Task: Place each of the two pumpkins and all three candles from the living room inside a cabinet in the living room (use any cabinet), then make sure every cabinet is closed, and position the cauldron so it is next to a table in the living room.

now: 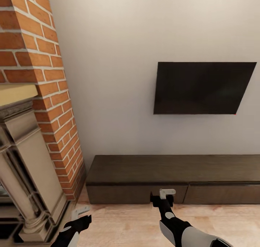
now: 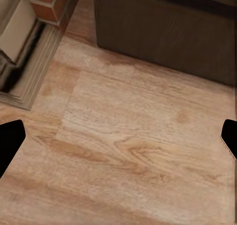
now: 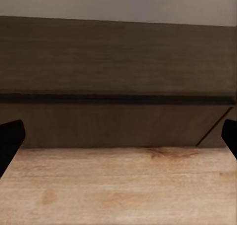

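While one long dark cabinet [image 1: 173, 176] lies against the wall with its two visible drawer fronts flush, one black TV [image 1: 202, 88] hangs above it. Right gripper [image 1: 163, 197] hovers before it, left gripper [image 1: 80, 215] beside the brick fireplace [image 1: 39, 106]; both spread, empty.

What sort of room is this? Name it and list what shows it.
Most likely a living room: a dark flat screen hangs on the wall above a long low dark-brown cabinet, with a brick chimney and stone fireplace surround beside it.
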